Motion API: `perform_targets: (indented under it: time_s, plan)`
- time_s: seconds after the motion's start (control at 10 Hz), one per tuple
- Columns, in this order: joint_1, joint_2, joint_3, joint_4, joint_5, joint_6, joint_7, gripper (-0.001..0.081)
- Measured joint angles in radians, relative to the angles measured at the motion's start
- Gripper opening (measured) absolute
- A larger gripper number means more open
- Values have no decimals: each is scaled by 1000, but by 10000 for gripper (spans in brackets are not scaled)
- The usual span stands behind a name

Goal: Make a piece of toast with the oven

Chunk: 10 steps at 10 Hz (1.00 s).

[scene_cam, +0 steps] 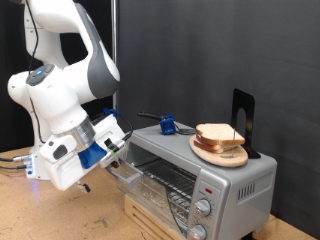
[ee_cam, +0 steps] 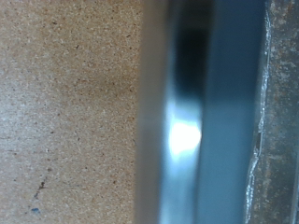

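White and blue, the two-finger gripper of the white Franka arm sits at the exterior view's left end of the boxy silver-grey metal toaster oven, right at the oven's upper front corner where the door handle bar runs; its fingers are wide apart, and nothing is seen held between them. The wrist view shows only a blurred, shiny metal bar running the length of the picture, very close to the camera, with speckled brown particle board beside it. The oven's long axis runs from the exterior view's left towards its lower right, its glass door facing the lower left, the wire rack visible behind the glass and round knobs at the right end. On the oven's flat top, near the right end, lies a round wooden plate carrying the piece of toast, stacked with others alike, lying flat. Behind the plate stands a black upright bracket, and a small blue object rests on the top further left. Open board lies in front of the door.
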<state>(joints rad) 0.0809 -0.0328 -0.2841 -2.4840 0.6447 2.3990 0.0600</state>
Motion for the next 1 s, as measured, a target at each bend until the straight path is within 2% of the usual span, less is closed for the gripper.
perform_targets:
  time_s: [0.4,1.0]
  plan:
    - [-2,23,-2,-1,-88,47,100,809]
    - [-16,56,-23,9,-54,56,42,809]
